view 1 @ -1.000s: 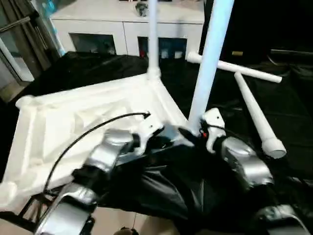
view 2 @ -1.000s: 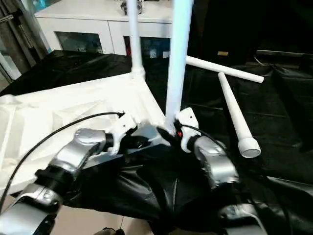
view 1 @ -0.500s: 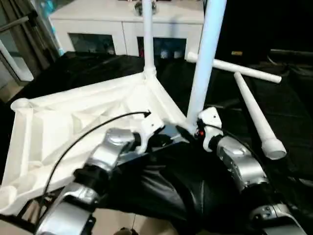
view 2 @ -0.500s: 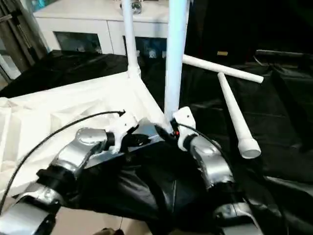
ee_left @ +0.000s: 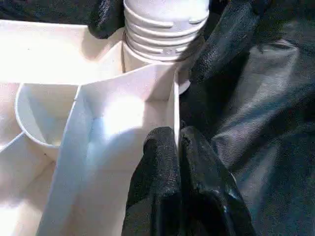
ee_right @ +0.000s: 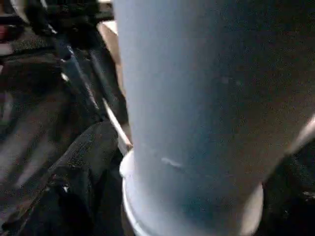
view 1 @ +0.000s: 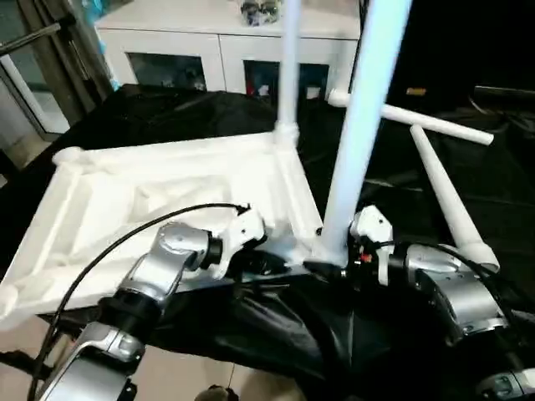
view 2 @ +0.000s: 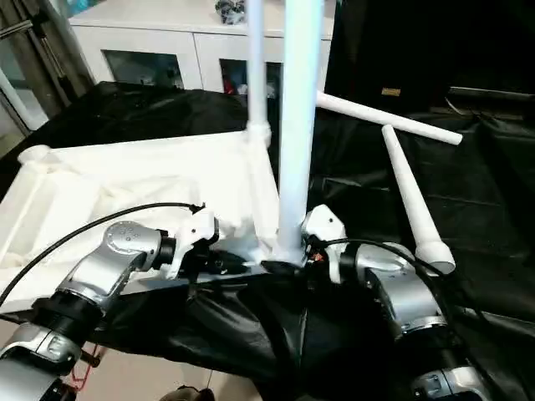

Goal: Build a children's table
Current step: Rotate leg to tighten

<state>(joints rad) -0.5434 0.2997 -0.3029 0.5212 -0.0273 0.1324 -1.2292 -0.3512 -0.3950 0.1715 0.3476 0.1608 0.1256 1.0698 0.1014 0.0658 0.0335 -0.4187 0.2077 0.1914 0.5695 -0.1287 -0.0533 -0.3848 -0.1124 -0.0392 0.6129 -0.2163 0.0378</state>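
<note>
The children's table's white tabletop (view 1: 167, 184) lies ribbed side up on black cloth. One leg (view 1: 288, 75) stands upright in the far corner socket. A second leg (view 1: 359, 125) stands in the near right corner, its ribbed base (ee_left: 165, 34) seated at the socket. My right gripper (view 1: 326, 269) is open, with its black fingers (ee_left: 216, 44) on either side of that base. My left gripper (ee_left: 175, 142) is shut on the tabletop's thin edge wall just beside that corner. Two more legs (view 1: 418, 121) (view 1: 447, 200) lie loose on the cloth to the right.
A white glass-door cabinet (view 1: 217, 50) stands behind the work surface. The black cloth (view 1: 276, 334) bunches in folds at the near edge, under both forearms. A black cable (view 1: 125, 242) loops over my left forearm.
The view has shifted. My right forearm has swung lower and now reaches the near leg's base from the side. The left gripper keeps its hold on the edge wall.
</note>
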